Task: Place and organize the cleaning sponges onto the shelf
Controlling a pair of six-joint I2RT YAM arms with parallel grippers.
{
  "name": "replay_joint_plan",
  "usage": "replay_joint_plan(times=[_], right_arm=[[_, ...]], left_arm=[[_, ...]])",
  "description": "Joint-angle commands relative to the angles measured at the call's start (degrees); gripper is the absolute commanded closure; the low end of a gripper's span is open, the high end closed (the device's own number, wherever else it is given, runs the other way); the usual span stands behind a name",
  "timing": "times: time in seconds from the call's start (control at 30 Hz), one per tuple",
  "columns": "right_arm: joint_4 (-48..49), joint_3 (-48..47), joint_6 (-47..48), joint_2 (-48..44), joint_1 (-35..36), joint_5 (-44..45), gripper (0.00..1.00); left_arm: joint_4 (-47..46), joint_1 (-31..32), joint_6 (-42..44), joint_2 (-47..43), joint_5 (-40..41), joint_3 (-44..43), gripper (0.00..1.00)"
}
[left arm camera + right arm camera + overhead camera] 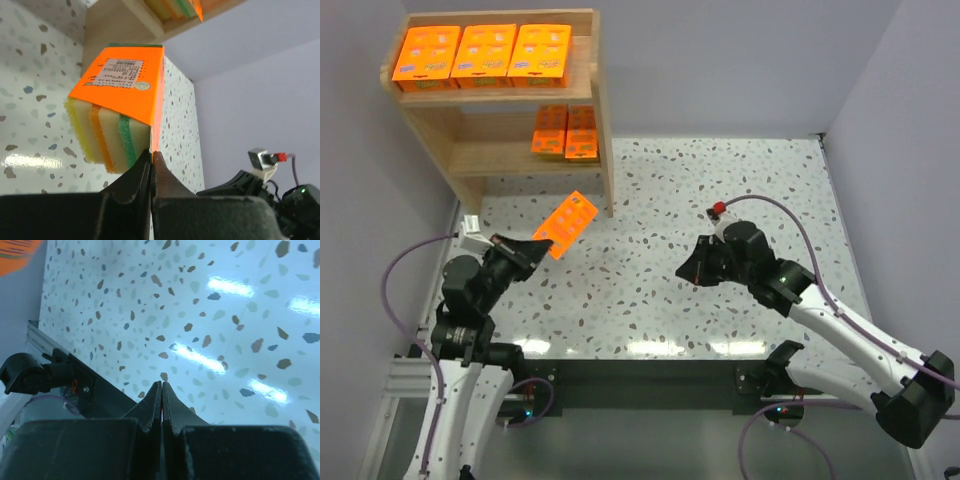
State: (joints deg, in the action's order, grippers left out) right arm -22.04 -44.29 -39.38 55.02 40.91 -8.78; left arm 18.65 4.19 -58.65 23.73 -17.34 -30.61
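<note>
Your left claw [151, 156] is clamped narrow on one edge of a sponge pack [125, 85], which is held tilted above the table [740, 190]. Just beyond the pack stands the shelf [603, 120], with three packs [480, 52] on the upper tier and two more packs [566, 132] below. Your right claw [161, 388] is pinched closed and empty, well apart on the opposite side.
</note>
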Motion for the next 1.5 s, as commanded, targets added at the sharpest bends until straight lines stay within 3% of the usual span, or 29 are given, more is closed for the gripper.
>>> replay_joint_plan(times=[0.0, 0.2, 0.3, 0.43, 0.67, 0.73, 0.87, 1.0, 1.3, 1.47], right_arm=[[-10.12, -3.87, 4.30, -0.53, -1.53, 2.01, 1.00], [-10.83, -7.03, 6.06, 1.75, -2.23, 0.43, 1.00], [-10.83, -8.26, 7.03, 2.89, -2.50, -0.10, 1.00], [-10.56, -9.32, 8.00, 4.04, -2.67, -1.07, 1.00], [-11.27, -10.73, 9.93, 3.69, -3.46, -0.80, 1.00], [-11.62, -10.55, 10.11, 2.99, -3.73, -0.19, 1.00], [-11.53, -8.44, 9.84, 1.23, -4.08, -0.01, 1.00], [-10.57, -6.77, 9.05, -0.09, -4.34, -0.28, 1.00], [-10.13, -5.45, 8.88, -0.71, -4.52, -0.01, 1.00], [-9.60, -4.66, 8.09, -1.15, -4.61, 0.07, 1.00]], left_arm=[[16.04, -0.14, -4.36, -3.32, 16.68, -7.43, 1.00], [20.80, 0.03, -9.28, -5.19, 39.27, -19.03, 1.00], [20.20, 0.03, -8.50, -1.76, 42.99, -23.08, 1.00], [7.33, 0.03, -7.27, 0.09, 44.33, -20.38, 1.00], [-13.80, -0.75, -8.32, 10.01, 35.02, -15.45, 1.00], [-20.04, -4.08, -9.19, 13.18, 30.19, -15.44, 1.00], [-24.71, -13.92, -12.01, 18.36, 22.01, -17.11, 1.00], [-31.01, -15.96, -13.15, 24.07, 17.80, -17.38, 1.00], [-47.63, -17.63, -22.99, 33.65, 9.36, -9.47, 1.00], [-51.79, -17.63, -25.63, 38.67, 7.68, -10.25, 1.00]])
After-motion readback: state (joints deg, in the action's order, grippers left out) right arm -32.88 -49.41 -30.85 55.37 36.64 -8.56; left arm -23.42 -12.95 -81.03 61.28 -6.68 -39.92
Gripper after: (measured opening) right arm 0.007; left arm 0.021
